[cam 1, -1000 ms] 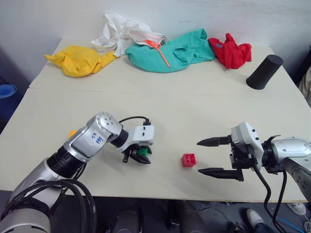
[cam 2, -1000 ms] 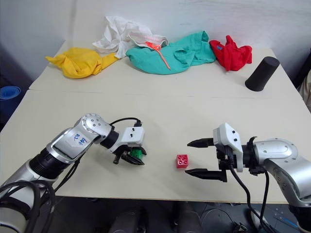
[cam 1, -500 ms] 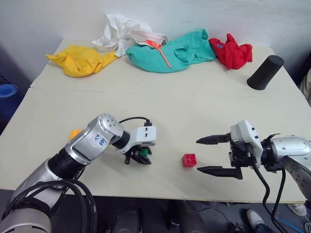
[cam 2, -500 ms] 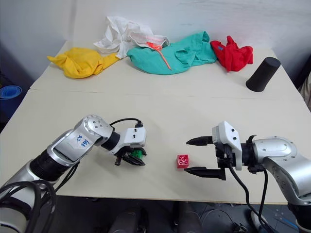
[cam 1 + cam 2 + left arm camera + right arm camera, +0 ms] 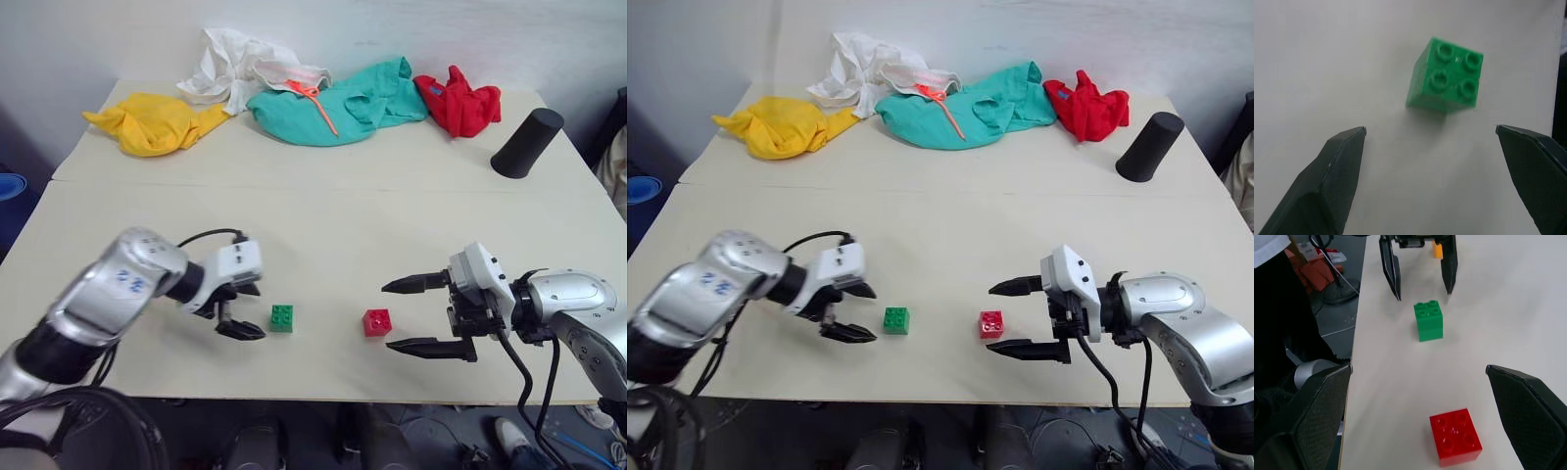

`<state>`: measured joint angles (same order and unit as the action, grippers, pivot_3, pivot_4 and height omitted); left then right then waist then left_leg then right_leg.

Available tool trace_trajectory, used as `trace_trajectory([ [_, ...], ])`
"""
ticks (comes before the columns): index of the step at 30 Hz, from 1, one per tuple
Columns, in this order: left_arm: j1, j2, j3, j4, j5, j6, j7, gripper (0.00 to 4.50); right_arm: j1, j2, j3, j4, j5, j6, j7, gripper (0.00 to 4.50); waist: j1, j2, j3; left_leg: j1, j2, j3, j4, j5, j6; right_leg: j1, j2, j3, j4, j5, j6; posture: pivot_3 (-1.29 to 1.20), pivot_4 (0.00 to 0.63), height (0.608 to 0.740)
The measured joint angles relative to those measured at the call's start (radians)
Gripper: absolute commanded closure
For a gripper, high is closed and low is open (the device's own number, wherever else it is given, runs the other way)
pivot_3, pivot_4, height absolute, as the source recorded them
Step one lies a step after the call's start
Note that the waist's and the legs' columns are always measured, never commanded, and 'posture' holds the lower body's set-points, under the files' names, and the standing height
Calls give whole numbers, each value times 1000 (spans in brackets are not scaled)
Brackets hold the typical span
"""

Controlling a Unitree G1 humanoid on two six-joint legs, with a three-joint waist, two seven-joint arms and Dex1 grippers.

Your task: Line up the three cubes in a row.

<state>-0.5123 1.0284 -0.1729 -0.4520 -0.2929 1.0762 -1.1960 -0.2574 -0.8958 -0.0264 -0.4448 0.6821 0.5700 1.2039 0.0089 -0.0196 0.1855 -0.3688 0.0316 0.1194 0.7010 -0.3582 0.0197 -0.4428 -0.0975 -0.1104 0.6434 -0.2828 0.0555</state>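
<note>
near the table's front edge [image 5: 323, 387] your green cube [image 5: 281, 317] and red cube [image 5: 377, 322] sit apart, an orange cube [image 5: 1437, 249] beyond. both the left gripper [image 5: 238, 311] and right gripper [image 5: 416, 315] gape empty. they look light, rigid, slick; pinch opposite flat sides.

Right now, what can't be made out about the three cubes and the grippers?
- Orange-yellow cube: right wrist view, a sliver between the left gripper's fingers; its place in the row unclear.
- Green cube and red cube: stud detail too small in head views.
- Right gripper: in its wrist view, the fingers' bases are cut off by the edge.
</note>
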Motion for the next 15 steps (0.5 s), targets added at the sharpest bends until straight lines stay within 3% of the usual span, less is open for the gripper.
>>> trace_trajectory([
  [3, 167, 58, 210, -44, -31, -10, -1, 24, -23, 3, 11, 31, -10, -8, 18, 0, -5, 0, 0, 0, 0, 0, 0, 0, 0, 0, 0, 0, -1, 0, 0, 0, 150, 740],
  [5, 343, 51, 455, -61, -44, -28, -12, 24, -59, 4, 23, 63, -14, -21, 42, 0, -8, 0, 0, 0, 0, -1, 0, 0, 0, 0, -1, -1, -2, 0, 0, 0, 150, 740],
  [6, 437, 16, 610, -71, -47, -40, -13, 24, -80, 5, 22, 77, -14, -25, 55, 0, -9, 0, 0, 0, 0, -1, 0, 0, 0, 0, -1, -1, -4, 0, 0, 0, 150, 740],
  [10, 682, -151, 963, -96, -17, -117, 44, 24, -158, 26, 24, 144, -13, -29, 80, 0, -14, 0, 0, 1, 0, 0, -1, -1, -1, 0, -1, -1, -5, 0, 0, 0, 150, 740],
  [15, 861, -293, 1119, -92, -7, -138, 139, 24, -212, 59, 38, 186, -17, -39, 100, 0, -7, 0, 0, 1, 0, -1, -1, -2, 0, 1, -4, -1, -5, 0, -1, 0, 150, 740],
])
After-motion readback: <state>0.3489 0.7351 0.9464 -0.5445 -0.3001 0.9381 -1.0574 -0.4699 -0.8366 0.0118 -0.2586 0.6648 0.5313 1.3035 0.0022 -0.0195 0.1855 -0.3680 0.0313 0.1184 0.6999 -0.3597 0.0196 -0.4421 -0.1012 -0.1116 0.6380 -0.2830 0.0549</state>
